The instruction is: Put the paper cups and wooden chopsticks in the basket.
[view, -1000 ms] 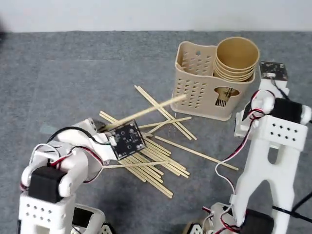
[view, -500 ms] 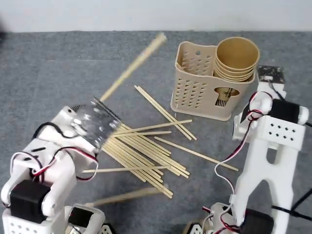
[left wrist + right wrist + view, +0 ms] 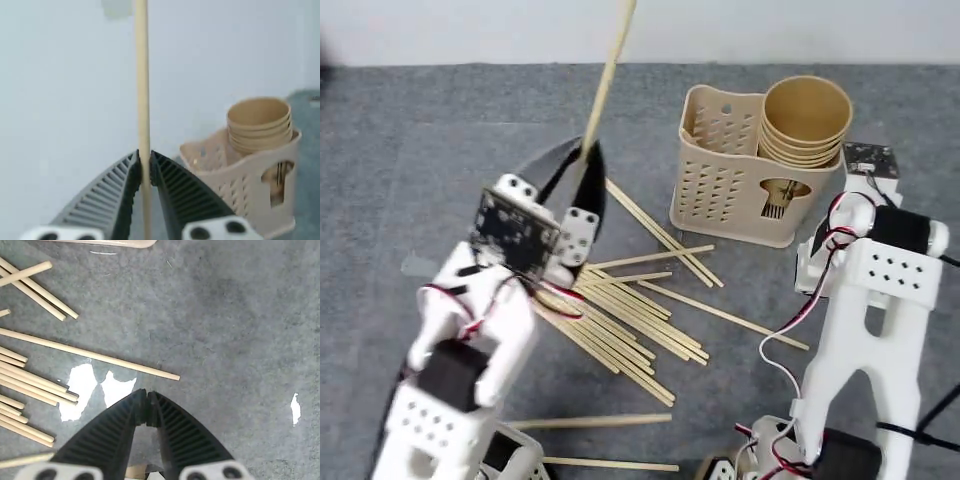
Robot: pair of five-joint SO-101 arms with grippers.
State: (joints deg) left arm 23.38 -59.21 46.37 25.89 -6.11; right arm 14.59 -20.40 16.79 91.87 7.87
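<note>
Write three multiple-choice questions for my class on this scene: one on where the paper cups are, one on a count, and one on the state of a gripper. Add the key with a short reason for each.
1. Where are the paper cups?
A. Stacked in the basket.
B. Upside down beside it.
C. Held up in the air.

2. How many chopsticks does the left gripper hold?
A. None.
B. One.
C. Three.

3. How is the right gripper?
A. Wide open.
B. Shut on a cup.
C. Shut on nothing.

Key:
1 A, the stack stands in one compartment of the basket.
2 B, a single upright chopstick is clamped in it.
3 C, its tips meet, with nothing between them, over the grey table.
</note>
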